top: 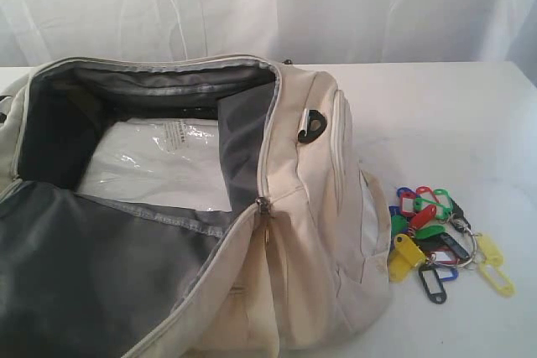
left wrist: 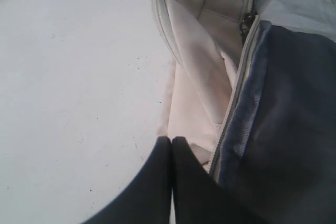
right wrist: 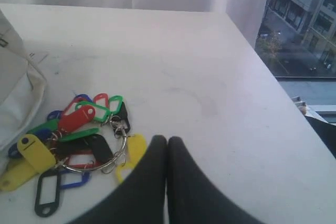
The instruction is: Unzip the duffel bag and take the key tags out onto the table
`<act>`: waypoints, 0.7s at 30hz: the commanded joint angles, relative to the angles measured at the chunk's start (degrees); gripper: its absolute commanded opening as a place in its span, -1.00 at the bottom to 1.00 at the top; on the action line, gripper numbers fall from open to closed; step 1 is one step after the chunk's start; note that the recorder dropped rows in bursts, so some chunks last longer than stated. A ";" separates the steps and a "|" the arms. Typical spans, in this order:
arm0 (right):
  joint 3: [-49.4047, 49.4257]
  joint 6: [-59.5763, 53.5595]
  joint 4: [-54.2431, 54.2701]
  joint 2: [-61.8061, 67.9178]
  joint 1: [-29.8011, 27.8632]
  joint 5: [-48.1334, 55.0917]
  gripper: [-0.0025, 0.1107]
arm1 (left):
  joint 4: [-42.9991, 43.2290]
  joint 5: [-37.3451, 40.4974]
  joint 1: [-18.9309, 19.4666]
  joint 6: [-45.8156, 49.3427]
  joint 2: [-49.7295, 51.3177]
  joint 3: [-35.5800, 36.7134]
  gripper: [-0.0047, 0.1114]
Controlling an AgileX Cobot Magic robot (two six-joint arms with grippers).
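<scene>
The cream duffel bag [top: 310, 207] lies on the white table [top: 445, 115] with its main zip undone and its grey lining showing. The bunch of coloured key tags [top: 438, 239] rests on the table just right of the bag; it also appears as key tags [right wrist: 73, 140] in the right wrist view. My right gripper [right wrist: 167, 140] is shut and empty, hovering beside the tags with one yellow tag partly behind it. My left gripper [left wrist: 171, 141] is shut and empty, by the bag's open zip edge [left wrist: 233, 108]. Neither gripper appears in the exterior view.
A clear plastic-wrapped white package [top: 159, 165] lies inside the bag. A dark D-ring [top: 312, 126] sits on the bag's top. White curtains [top: 268, 6] hang behind the table. In the right wrist view the table's edge [right wrist: 273, 72] runs beside a window.
</scene>
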 commanded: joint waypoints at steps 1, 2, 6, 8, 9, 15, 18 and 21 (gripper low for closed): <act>0.25 -2.37 1.64 -0.34 -0.26 -0.20 -0.96 | -0.41 -0.22 0.20 -0.39 -0.24 0.19 -0.92; 0.25 -2.37 1.64 -0.34 -0.26 -0.20 -0.96 | -0.41 -0.22 0.20 -0.39 -0.24 0.19 -0.92; 0.25 -2.26 1.64 -0.34 -0.26 -0.20 -0.96 | -0.41 -0.22 0.20 -0.39 -0.24 0.19 -0.92; 0.25 -2.26 1.64 -0.34 -0.26 -0.20 -0.96 | -0.41 -0.22 0.20 -0.39 -0.24 0.19 -0.92; 0.25 -2.26 1.64 -0.34 -0.26 -0.20 -0.96 | -0.41 -0.22 0.20 -0.39 -0.24 0.19 -0.92; 0.25 -2.26 1.64 -0.34 -0.26 -0.20 -0.96 | -0.41 -0.22 0.20 -0.39 -0.24 0.19 -0.92; 0.25 -2.26 1.64 -0.59 -0.05 -0.20 -0.96 | -0.41 -0.22 0.20 -0.39 -0.24 0.19 -0.92; 0.25 -2.26 1.64 -1.34 -0.05 -0.20 -0.96 | -0.41 -0.22 0.20 -0.39 -0.24 0.19 -0.92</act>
